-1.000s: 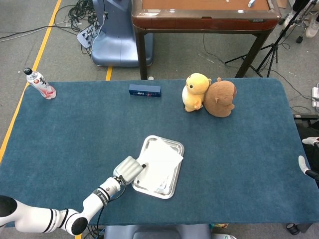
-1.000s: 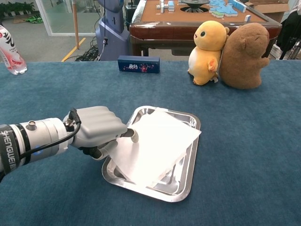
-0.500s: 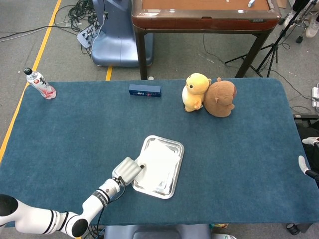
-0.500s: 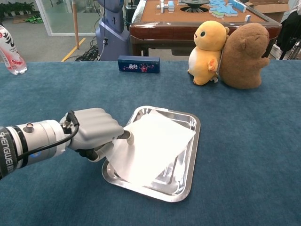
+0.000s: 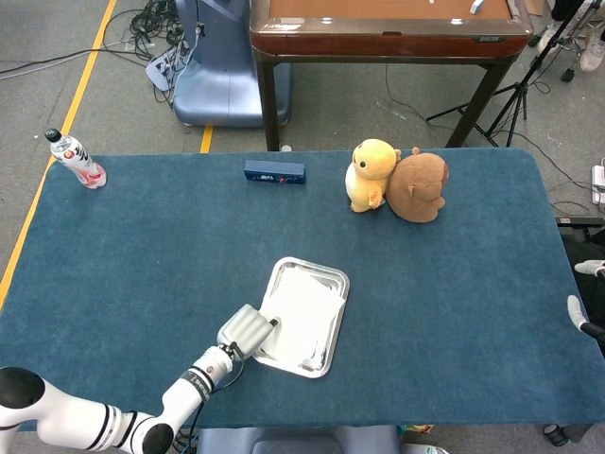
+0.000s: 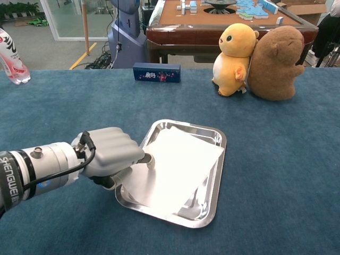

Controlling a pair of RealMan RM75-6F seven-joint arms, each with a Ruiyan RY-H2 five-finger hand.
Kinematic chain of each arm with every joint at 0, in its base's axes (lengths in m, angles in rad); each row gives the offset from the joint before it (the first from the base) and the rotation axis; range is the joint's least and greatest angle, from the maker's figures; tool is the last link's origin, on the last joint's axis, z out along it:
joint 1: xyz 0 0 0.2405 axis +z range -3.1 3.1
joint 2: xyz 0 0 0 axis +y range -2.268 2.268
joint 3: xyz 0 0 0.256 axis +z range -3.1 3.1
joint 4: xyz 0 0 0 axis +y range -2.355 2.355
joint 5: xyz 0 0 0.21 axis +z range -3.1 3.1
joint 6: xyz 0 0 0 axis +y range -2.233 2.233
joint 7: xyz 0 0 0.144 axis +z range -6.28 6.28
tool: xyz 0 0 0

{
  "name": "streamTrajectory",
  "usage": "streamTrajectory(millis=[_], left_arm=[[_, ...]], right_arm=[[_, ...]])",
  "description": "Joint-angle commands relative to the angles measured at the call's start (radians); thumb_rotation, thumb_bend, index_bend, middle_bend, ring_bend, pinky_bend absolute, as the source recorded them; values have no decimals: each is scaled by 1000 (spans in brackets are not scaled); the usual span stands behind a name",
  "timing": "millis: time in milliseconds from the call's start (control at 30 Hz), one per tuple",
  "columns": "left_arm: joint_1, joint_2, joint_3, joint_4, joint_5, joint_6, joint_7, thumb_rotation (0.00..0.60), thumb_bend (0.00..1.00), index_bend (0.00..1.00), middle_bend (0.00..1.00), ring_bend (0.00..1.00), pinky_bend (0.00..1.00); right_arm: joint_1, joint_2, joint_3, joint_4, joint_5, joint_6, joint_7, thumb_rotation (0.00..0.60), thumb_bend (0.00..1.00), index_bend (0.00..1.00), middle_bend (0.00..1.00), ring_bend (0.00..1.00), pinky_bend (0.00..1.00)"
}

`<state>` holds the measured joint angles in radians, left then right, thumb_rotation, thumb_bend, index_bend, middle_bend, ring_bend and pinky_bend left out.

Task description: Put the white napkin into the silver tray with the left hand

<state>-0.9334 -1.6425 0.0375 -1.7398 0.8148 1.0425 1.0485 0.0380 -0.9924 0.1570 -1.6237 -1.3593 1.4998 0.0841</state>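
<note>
Surface: blue-carpeted table (image 5: 142, 265), grey floor with a yellow line and cables behind it.
Left hand: your left hand (image 6: 110, 154) sits at the tray's near-left edge, fingers curled in a fist, thumb and a finger pinching the napkin's left edge. Same hand in head view (image 5: 246, 330).
Napkin: white napkin (image 6: 178, 164) lies inside the silver tray (image 6: 211, 211), slightly skewed, left edge lifted where you hold it. Head view agrees, napkin (image 5: 299, 308) within the tray (image 5: 326, 361) rim.
Tray: flat on the table, near the front edge, roughly centre.
Right hand: only a small pale part at the head view's right edge; can't tell what it is or its state.
Plush toys: yellow plush (image 6: 236, 50) and brown plush (image 6: 275, 56) touching side by side, back right, well apart from the tray.
Box: small dark blue box (image 6: 156, 72) at the back centre.
Bottle: plastic bottle (image 5: 77, 159) standing at the far-left corner.
Background: brown wooden table (image 5: 388, 28) and a blue-grey machine base (image 5: 222, 76) beyond the table.
</note>
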Motion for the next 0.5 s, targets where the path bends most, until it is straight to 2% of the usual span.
streamTrajectory(millis=[33,500], left_arm=[[-6,-12,-1,-16,-27,25,28,600,740,210,804,536,668],[-27,-43,-10,-41,-81,74,74,600,755,210,807,539,668]], right_arm=[[0,0,0,0,0,0,1,600,393,333,313,158,296],[0,0,0,0,0,0,1,600,393,333,313,158,296]])
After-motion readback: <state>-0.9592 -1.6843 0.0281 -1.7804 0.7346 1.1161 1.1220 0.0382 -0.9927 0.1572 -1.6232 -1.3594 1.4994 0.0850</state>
